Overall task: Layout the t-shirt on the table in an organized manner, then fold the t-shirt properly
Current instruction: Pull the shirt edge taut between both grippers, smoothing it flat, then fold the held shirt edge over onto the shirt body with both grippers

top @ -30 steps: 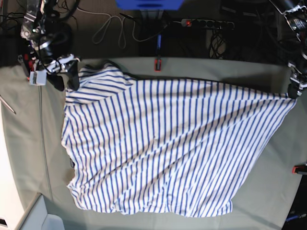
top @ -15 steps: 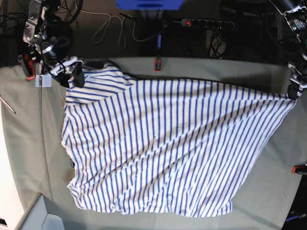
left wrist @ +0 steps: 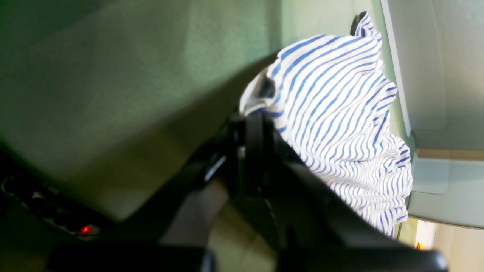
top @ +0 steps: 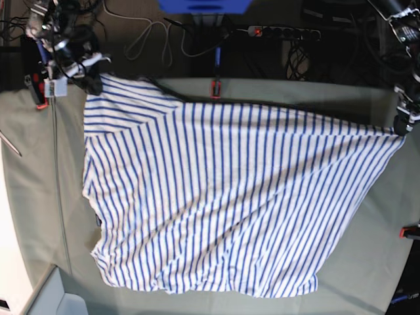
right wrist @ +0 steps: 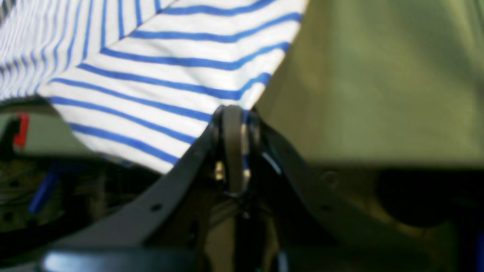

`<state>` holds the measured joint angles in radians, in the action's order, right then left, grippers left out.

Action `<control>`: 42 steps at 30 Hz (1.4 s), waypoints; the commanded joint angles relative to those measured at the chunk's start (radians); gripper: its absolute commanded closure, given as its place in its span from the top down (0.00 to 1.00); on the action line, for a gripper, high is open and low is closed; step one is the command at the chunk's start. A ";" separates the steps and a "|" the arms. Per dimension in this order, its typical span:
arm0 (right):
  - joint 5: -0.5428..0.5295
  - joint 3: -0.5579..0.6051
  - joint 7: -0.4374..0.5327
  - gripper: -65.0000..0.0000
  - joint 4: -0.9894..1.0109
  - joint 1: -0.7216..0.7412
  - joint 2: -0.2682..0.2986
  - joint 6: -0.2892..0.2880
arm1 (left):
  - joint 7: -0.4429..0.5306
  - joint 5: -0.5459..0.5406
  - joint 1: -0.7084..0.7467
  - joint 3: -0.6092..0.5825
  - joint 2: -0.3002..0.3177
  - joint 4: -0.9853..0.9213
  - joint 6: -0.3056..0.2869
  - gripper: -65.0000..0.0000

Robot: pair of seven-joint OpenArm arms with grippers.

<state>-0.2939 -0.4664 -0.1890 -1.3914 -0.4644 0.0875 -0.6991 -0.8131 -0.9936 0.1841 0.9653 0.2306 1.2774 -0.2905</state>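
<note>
T-shirt (top: 223, 197) is pinched at two far corners, one per end effector. Right end effector (right wrist: 236, 113): jaws closed on a corner of striped fabric, cloth running out from the tips up and to the left in the right wrist view; the corner sits on the table (top: 39, 190) at its far edge, dark cabling beyond. Left end effector (left wrist: 257, 113): jaws closed on a bunched corner of the shirt, fabric spilling away from the tips in loose ruffles across the left wrist view.

Outward, base view: right end effector (top: 82, 75) holds the upper-left corner, left end effector (top: 401, 128) the right corner. The far hem between them is drawn nearly straight. The rest of the shirt lies on the table, spread wide but skewed, with diagonal creases and a ruffled near edge. A red clamp (top: 215, 87) sits at the far table edge just beside the hem. Sleeves and collar not identifiable from here.

Step in hand, as judged: layout, stretching the shirt flat; folding not yet begun.

Next move likely needs: both grips kept, even tension along the held edge, then lowering it onto the table so the creases ease out. Uneven pull would add skew.
</note>
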 commanded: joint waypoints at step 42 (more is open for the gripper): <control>0.008 -0.177 0.026 0.00 -0.115 0.280 -0.030 0.001 | 0.025 -0.015 -0.216 -0.187 0.056 0.014 0.004 0.00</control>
<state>-0.2642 -0.6422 -0.1959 -1.4868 -0.2012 0.0422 -0.6983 -0.8021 -0.9916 -0.0181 0.7761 0.2665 1.2770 -0.2764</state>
